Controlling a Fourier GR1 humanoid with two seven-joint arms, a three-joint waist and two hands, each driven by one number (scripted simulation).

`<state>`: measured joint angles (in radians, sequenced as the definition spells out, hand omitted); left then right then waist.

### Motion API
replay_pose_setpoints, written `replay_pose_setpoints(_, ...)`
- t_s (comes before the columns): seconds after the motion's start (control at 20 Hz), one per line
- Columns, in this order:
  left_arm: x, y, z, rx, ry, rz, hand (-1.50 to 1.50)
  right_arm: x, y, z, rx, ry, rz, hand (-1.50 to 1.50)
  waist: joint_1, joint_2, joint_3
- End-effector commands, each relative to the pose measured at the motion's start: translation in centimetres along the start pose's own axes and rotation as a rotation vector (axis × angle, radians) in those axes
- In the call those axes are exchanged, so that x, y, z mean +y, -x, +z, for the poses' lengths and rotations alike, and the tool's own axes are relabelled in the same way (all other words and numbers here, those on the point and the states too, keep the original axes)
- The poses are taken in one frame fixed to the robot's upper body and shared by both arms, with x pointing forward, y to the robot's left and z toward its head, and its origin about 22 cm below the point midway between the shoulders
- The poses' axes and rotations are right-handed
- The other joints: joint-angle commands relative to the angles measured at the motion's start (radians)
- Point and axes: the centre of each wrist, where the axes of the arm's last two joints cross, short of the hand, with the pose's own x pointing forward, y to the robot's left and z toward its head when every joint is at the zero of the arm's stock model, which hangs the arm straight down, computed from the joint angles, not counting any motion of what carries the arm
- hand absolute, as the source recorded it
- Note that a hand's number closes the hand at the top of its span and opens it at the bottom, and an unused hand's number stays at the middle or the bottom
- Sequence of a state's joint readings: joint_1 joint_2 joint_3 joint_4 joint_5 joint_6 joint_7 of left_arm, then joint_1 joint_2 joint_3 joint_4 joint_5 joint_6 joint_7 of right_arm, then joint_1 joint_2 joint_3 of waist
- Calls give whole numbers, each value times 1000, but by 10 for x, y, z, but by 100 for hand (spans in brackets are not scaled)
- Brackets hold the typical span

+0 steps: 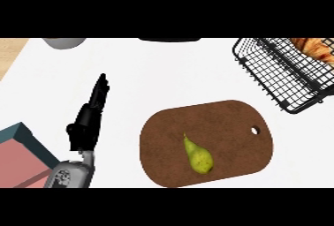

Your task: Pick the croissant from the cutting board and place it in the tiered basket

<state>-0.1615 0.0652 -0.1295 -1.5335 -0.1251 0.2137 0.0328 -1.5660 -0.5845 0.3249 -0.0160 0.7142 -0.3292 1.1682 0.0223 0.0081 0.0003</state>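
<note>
Although the view's right edge cuts it off, the croissant (316,47) can be made out as a golden-brown, ridged piece lying inside the tiered basket (274,73) at the upper right. Only one black wire tier of that basket shows, and its far side runs out of view, so how the tiers stack cannot be told. How much of the croissant lies beyond the edge cannot be told either.

Below and left of the basket, near it but apart, the brown cutting board (222,123) lies flat on the white counter (143,75). A small hole (255,130) sits near its right end. A green pear (198,155) rests on the board's lower middle with its narrow end pointing up the view.

At the left, well apart from the board, the left hand (87,120) is seen edge-on above its grey forearm (72,175). Its fingers are stretched straight and close together, pointing up the view, and it holds nothing. The palm side is hidden.

A pink box with a teal rim (23,154) is cut off at the lower left. A grey round object (64,43) and a dark shape (171,39) show only partly along the top, too little to name.
</note>
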Motion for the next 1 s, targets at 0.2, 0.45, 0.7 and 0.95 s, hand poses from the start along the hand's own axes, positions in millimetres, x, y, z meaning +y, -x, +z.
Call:
replay_pose_setpoints(0.2,19,3,-3,20,-27,-16,0,-35,-4,-11,221,203,-394,-150,-32,-19,-4)
replay_pose_setpoints(0.45,11,9,5,46,-64,-11,0,-42,1,-24,291,215,-480,-150,-75,-44,-4)
replay_pose_setpoints(0.7,26,16,10,84,-93,-28,0,-50,2,-29,272,219,-578,-150,-119,-70,-4)
replay_pose_setpoints(0.95,34,28,19,128,-135,-25,0,-30,-2,-13,209,181,-562,-150,-156,-93,-8)
